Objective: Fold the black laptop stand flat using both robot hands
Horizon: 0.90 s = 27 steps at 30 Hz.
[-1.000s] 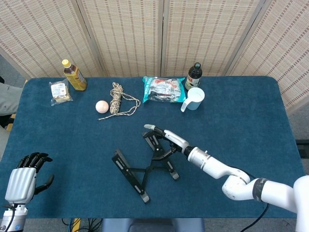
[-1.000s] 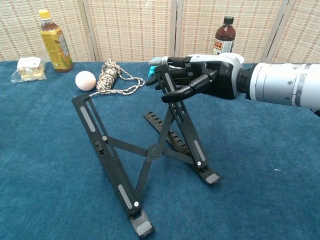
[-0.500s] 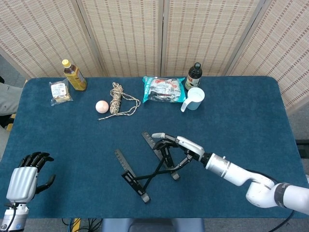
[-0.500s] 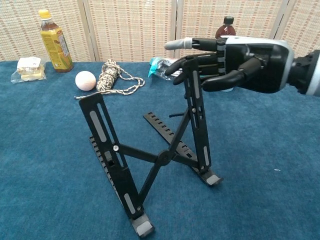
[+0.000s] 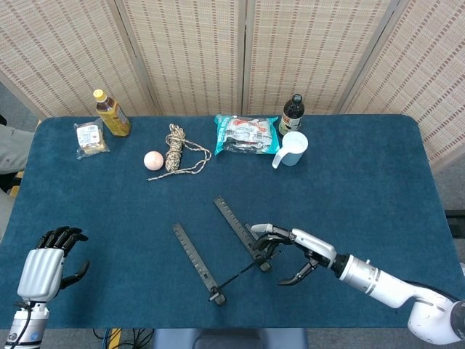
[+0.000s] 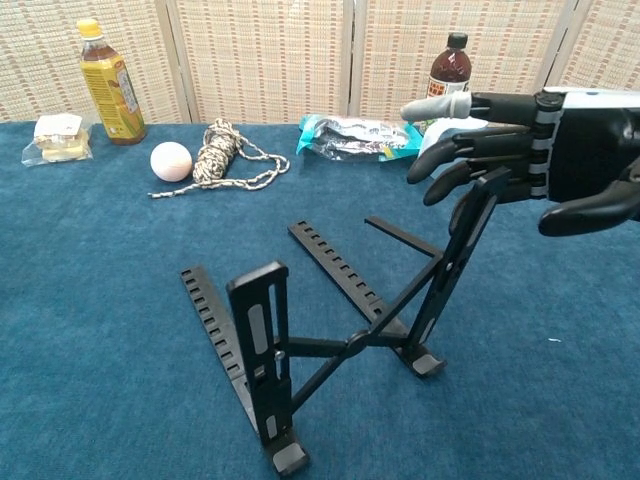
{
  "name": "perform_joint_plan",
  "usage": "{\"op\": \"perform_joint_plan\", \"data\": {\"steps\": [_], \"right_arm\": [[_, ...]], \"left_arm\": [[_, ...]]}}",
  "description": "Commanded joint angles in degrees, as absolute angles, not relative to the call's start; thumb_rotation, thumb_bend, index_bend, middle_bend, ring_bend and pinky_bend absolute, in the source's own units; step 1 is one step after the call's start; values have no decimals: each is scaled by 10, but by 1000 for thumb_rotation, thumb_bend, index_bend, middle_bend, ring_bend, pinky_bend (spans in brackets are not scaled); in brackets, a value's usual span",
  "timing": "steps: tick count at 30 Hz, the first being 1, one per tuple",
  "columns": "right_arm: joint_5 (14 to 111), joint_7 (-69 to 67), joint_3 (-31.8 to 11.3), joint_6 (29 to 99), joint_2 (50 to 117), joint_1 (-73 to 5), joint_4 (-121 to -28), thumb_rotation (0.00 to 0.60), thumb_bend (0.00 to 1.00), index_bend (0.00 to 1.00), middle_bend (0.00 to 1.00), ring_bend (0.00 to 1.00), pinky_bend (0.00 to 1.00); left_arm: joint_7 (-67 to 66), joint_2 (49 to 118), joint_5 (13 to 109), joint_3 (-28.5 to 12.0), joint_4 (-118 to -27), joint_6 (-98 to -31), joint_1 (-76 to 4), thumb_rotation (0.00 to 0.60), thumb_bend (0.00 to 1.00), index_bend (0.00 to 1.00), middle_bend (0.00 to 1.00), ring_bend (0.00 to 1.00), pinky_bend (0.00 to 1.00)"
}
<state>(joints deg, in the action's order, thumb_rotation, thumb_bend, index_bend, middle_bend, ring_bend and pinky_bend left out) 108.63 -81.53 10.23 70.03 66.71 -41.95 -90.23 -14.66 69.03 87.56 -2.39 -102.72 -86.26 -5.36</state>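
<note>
The black laptop stand (image 5: 234,222) stands on the blue cloth near the table's middle front. Its two toothed rails lie flat, and its two upper arms are tipped toward me, joined by crossed links (image 6: 345,343). In the chest view the left arm (image 6: 263,345) stands nearly upright and the right arm (image 6: 455,265) leans right. My right hand (image 5: 298,251) (image 6: 560,150) has its fingers spread and laid against the top of that right arm, thumb apart from it. My left hand (image 5: 45,267) hangs at the near left corner, far from the stand, holding nothing.
Along the far side stand a yellow tea bottle (image 5: 111,114), a snack packet (image 5: 89,138), a pale ball (image 5: 153,161), a coil of rope (image 5: 176,149), a foil bag (image 5: 247,134), a dark bottle (image 5: 292,115) and a white cup (image 5: 293,148). The table's front edge is close in front of the stand.
My right hand has drawn back toward me and to the right, swinging the stand's upper arms up and over with it; the toothed rails now lie uncovered. The left hand has hardly moved.
</note>
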Motion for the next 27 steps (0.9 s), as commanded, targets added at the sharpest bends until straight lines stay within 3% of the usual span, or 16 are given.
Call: {"op": "perform_joint_plan", "data": {"steps": [1,14,27], "right_arm": [[1086,-810,108,704,665,-418,-908,600,0,139,305,284,362],[1035,-808,83,670,690,-440,-906,600,0,122,271,260,361],[1003,-835,68,597,746,-482,-867,600,0,28,192,150,224]], "left_arm": [[-144,691,875,-23,-1025,-864,-53,600,250,340,252,174,165],[-135,691,877,-22,-1018,-869,-50,600,251,340,252,174,165],[-136,689,874,-20,-1019,-873,-45,600,251,340,252,174,165]]}}
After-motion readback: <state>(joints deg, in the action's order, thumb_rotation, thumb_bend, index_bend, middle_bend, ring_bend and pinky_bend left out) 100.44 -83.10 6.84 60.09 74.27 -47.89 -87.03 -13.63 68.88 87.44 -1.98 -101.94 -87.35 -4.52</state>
